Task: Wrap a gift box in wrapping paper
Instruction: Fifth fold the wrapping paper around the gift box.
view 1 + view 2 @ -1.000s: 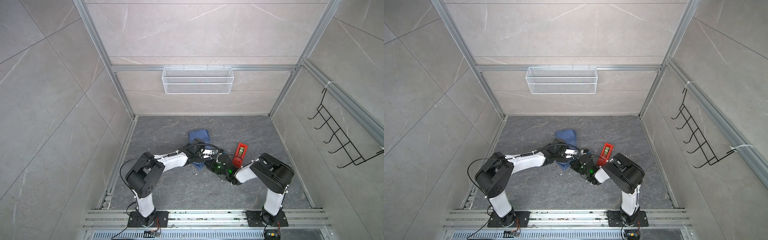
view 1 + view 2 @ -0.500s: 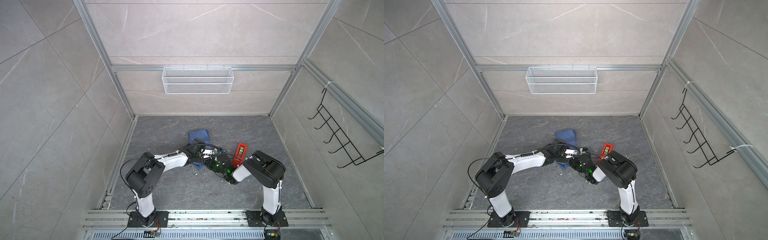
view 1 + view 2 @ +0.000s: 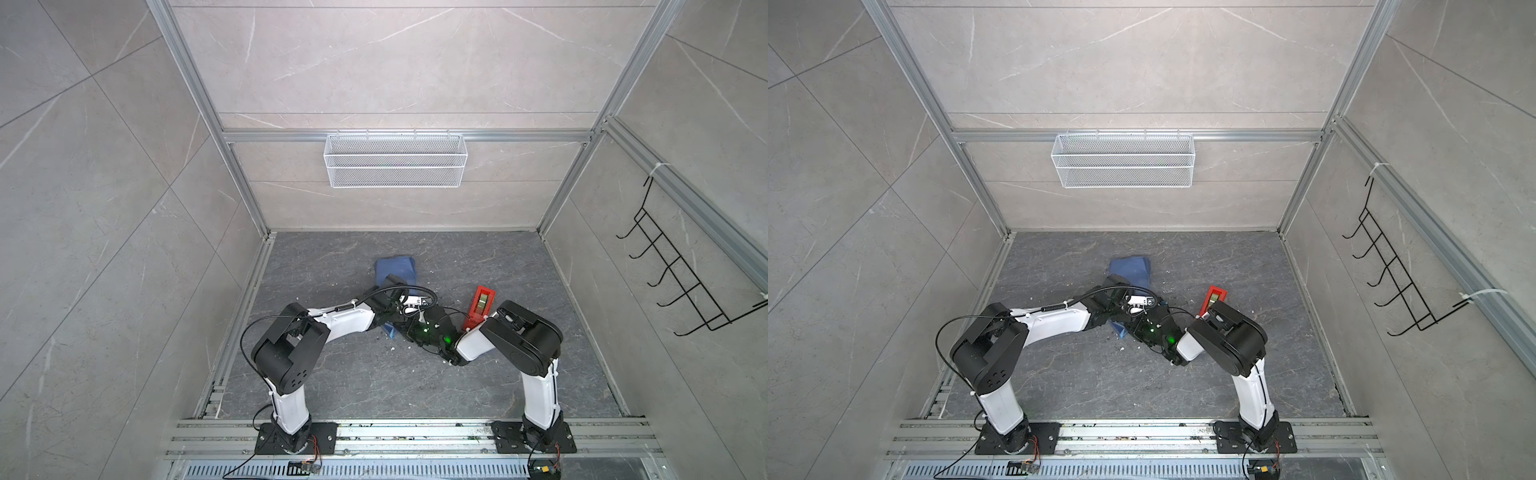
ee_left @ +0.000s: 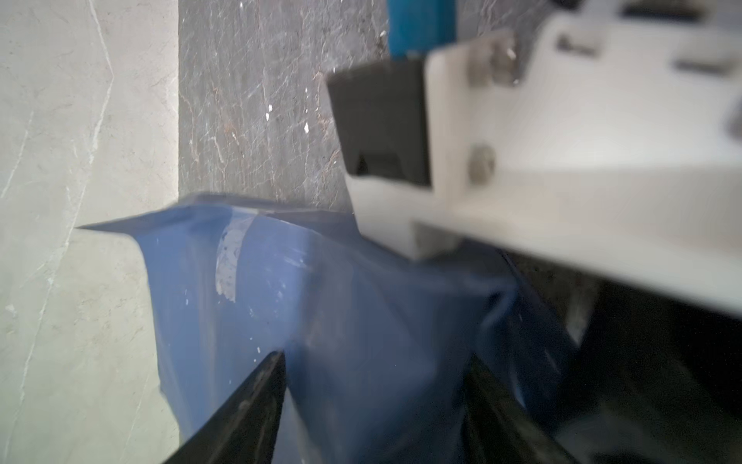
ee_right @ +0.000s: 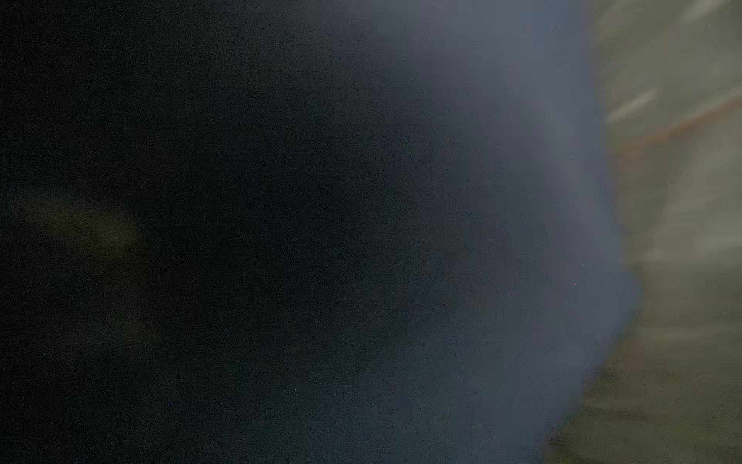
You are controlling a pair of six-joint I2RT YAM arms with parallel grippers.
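I see the paper [image 3: 397, 268] creased, darker blue outward, bundled mid-tabletop [image 3: 332, 374] (box hidden; can't make it out).

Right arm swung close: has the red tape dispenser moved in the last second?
No. The red tape dispenser stays equally far from the right wall.

Both top views bright, evenly lit, sharp; left wrist view blurred close up; right wrist view dark, wholly unfocused
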